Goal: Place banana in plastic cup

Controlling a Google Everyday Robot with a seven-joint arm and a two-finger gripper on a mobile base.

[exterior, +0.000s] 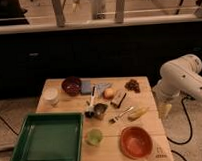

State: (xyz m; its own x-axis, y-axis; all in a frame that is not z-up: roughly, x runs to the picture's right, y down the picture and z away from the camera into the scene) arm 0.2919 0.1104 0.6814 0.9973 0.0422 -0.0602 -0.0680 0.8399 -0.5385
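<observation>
The banana (138, 112) is a pale yellow piece lying on the right part of the wooden table (55, 110). A green translucent cup (94, 137) stands upright near the table's front edge, left of the banana. A white cup (51, 96) stands at the far left. My gripper (165, 110) hangs from the white arm (182, 77) beside the table's right edge, just right of the banana and apart from it. It holds nothing that I can see.
A green tray (46, 139) is at the front left and an orange bowl (135, 142) at the front right. A dark red bowl (71, 86), blue cloth (87, 87), round fruit (109, 92), dark grapes (132, 85), small metal cup (99, 110) and fork (121, 116) fill the middle.
</observation>
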